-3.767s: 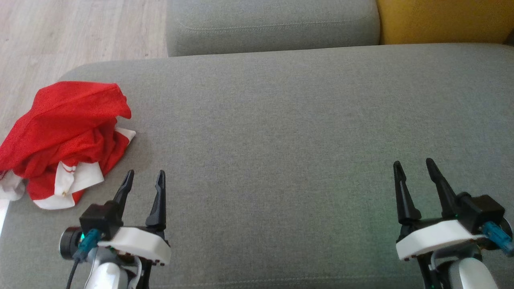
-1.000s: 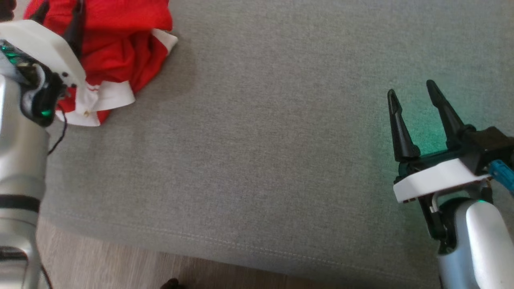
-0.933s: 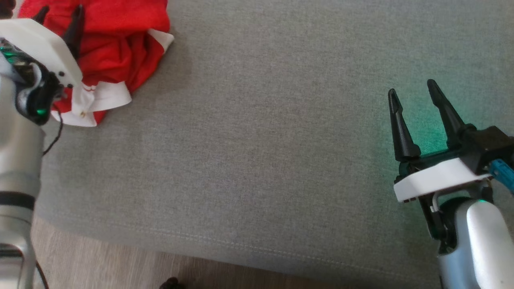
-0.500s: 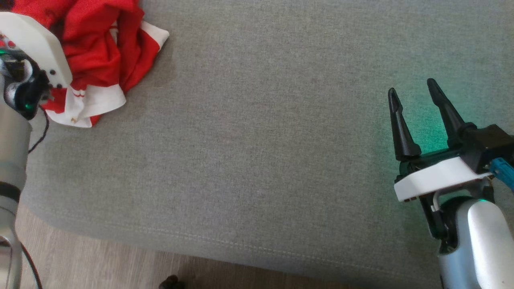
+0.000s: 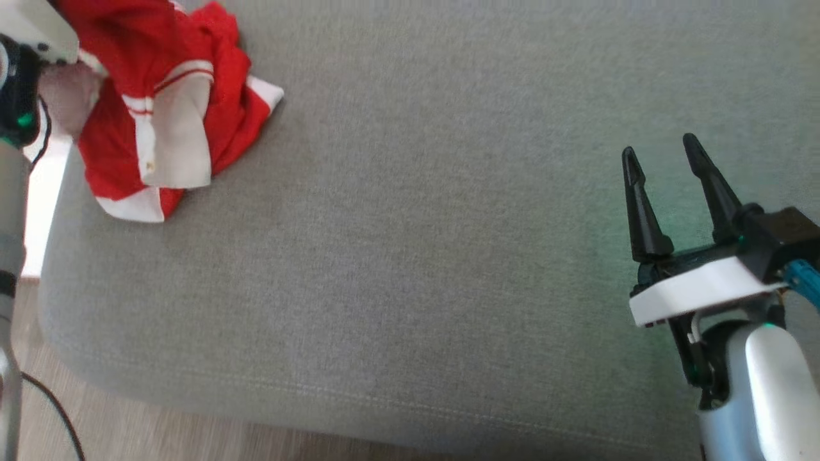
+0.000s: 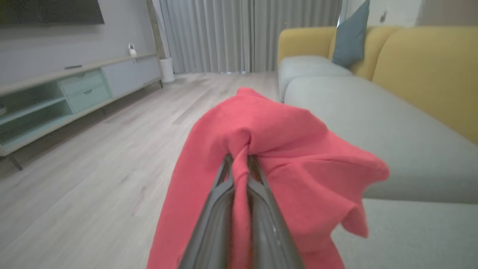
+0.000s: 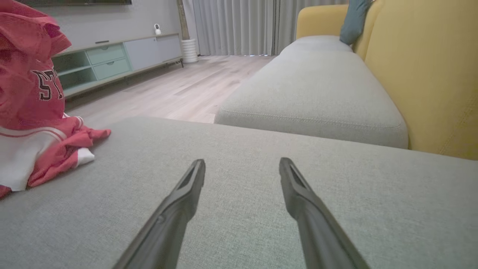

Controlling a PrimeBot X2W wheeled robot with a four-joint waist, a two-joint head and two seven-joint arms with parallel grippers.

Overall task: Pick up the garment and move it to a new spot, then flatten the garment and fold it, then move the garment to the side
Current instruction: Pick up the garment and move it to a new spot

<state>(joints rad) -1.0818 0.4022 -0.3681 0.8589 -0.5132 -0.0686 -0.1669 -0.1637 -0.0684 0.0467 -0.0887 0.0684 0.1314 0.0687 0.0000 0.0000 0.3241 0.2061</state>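
Note:
The garment [image 5: 160,96] is a red jersey with white trim, hanging bunched at the sofa seat's far left; its lower folds still touch the cushion. My left gripper [image 6: 239,158] is shut on a pinch of the red cloth [image 6: 272,149], which drapes over both fingers. In the right wrist view the garment [image 7: 33,112] hangs at the left with dark lettering showing. My right gripper [image 5: 663,160] hovers open over the seat at the right, far from the garment, and its fingers [image 7: 186,190] stand wide apart with nothing between them.
The grey sofa seat [image 5: 416,224] spreads wide between the garment and my right gripper. Its front edge [image 5: 320,397] drops to wooden floor [image 5: 128,435]. A yellow backrest [image 7: 429,74], a second grey cushion [image 7: 317,89] and a low TV cabinet [image 7: 112,59] lie beyond.
My left gripper closed on the garment and lifted it, so the heap now hangs stretched upward with a white panel exposed. The head camera has shifted. The right gripper has moved too and is slightly lower.

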